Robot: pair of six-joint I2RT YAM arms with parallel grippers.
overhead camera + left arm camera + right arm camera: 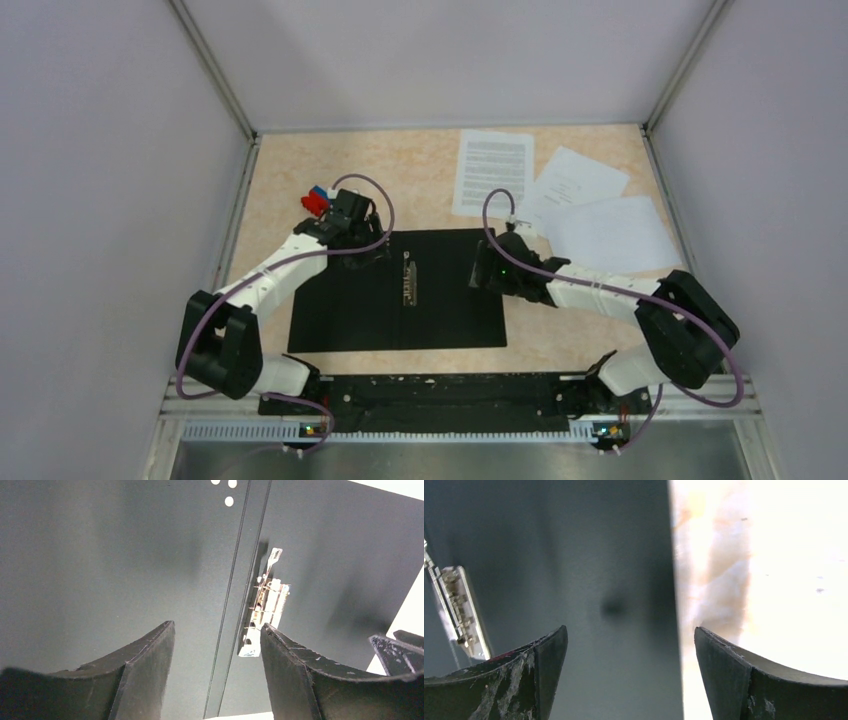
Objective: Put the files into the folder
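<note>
Top external view shows the folder (340,310) lying open and the files (492,172) loose beyond its far right corner; with the right gripper (631,680) wide, the left gripper (217,675) partly open and both empty, we judge the next move must pinch a sheet's edge.

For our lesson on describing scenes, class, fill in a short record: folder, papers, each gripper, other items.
Folder: flat black-lined folder lying open, metal spine clip at middle
Files: three thin white paper sheets beyond its far right corner, none inside
Left gripper: open, empty, above folder
Right gripper: open, empty, above folder's right edge
Other: small red-and-blue block near folder's far left corner
</note>
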